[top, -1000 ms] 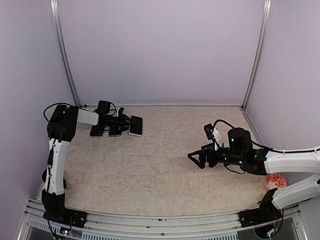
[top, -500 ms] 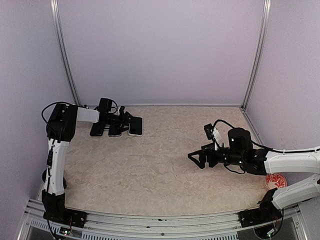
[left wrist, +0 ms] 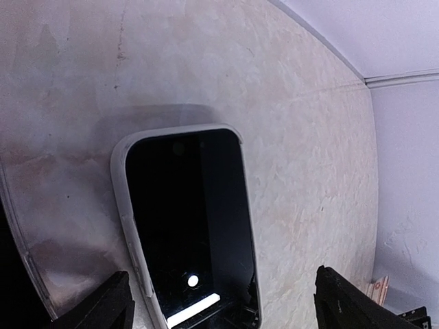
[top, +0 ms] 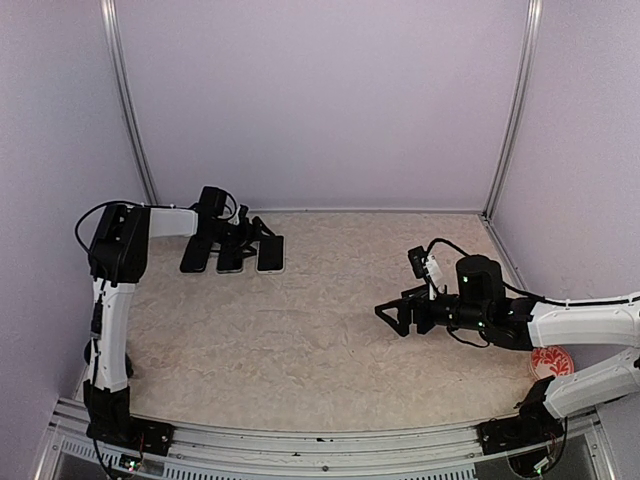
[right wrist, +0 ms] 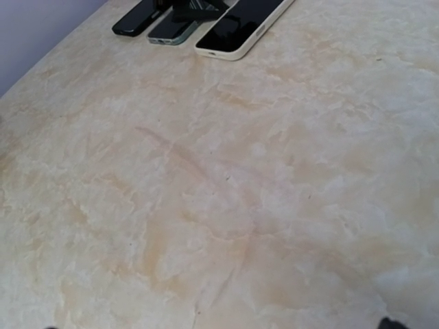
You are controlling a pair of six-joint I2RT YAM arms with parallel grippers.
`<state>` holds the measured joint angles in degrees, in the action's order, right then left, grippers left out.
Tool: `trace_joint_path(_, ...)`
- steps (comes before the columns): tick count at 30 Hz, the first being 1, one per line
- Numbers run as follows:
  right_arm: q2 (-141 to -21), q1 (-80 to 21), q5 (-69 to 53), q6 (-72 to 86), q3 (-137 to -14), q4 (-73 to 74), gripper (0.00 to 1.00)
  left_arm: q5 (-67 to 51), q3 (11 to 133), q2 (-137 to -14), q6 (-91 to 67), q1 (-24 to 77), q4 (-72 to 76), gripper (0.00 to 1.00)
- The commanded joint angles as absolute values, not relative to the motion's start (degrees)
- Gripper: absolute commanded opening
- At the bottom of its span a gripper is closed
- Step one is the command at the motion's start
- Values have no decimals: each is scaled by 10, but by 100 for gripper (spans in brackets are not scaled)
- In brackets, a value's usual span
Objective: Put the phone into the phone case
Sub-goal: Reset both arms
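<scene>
At the back left of the table lies a black phone (left wrist: 188, 219) with the pale rim of the phone case (left wrist: 120, 199) running round its edges. From above, this pale-edged phone (top: 270, 254) is the rightmost of a row of three. My left gripper (left wrist: 230, 308) hovers over its near end, open. The fingertips (left wrist: 110, 305) stand wider than the case and do not touch it. My right gripper (top: 392, 315) is open and holds nothing, low over the table at mid right. The right wrist view shows the cased phone (right wrist: 240, 24) far off.
Two other dark phones lie left of the cased one, a black one (top: 196, 254) and a greyish one (top: 232, 258). A red-and-white round object (top: 551, 362) sits by the right arm. Purple walls and metal posts close in the back and sides.
My left gripper has opened from nearly shut and drawn slightly back and up from the cased phone, which stays flat on the table. The right arm has not moved.
</scene>
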<state>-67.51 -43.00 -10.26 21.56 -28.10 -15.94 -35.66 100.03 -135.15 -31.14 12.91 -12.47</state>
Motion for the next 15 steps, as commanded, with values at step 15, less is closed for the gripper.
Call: trace_joint_path(15, -663, -432, -65, 202, -287, -128, 100, -238, 890, -1168, -284, 160, -131, 99)
